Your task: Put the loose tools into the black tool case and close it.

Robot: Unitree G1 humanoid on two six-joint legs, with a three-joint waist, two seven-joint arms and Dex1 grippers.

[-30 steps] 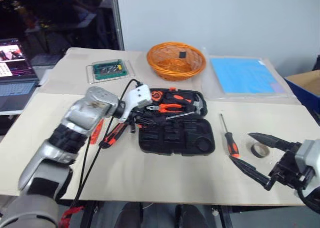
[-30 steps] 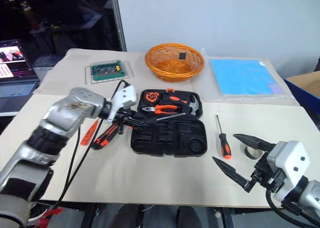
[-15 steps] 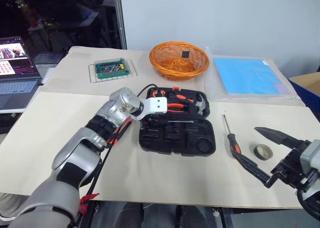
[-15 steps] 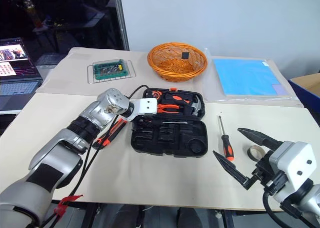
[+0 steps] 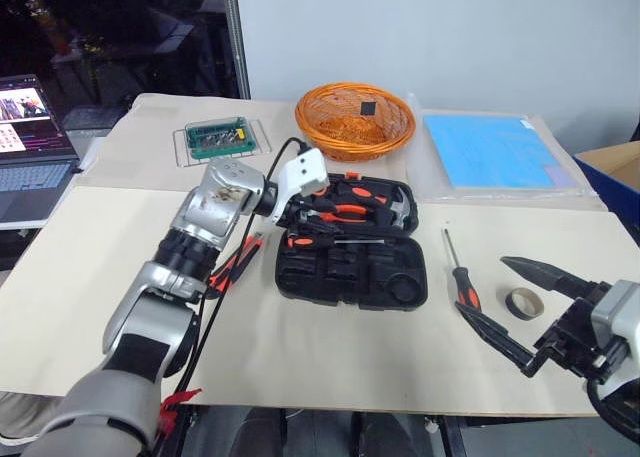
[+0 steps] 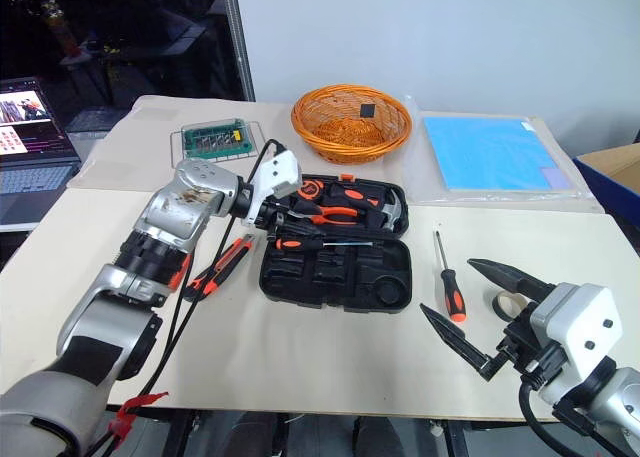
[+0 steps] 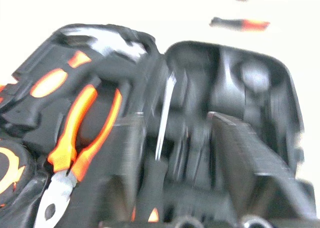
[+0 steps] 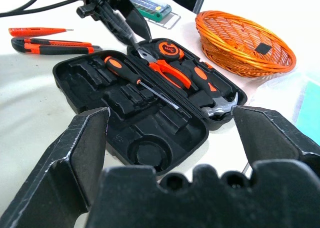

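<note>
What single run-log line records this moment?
left gripper: over open black tool case | screwdriver: lying inside case | right gripper: open, beside second screwdriver and tape roll | case: not yet closed

We see the tool case as matt black moulded plastic, its hammer head shiny bare metal. The basket is glossy orange wicker. The table cover looks like smooth, dull beige paper, and the blue sheet sits under clear plastic.

silver left arm, black cable, white wrist; ridged black fingers
</note>
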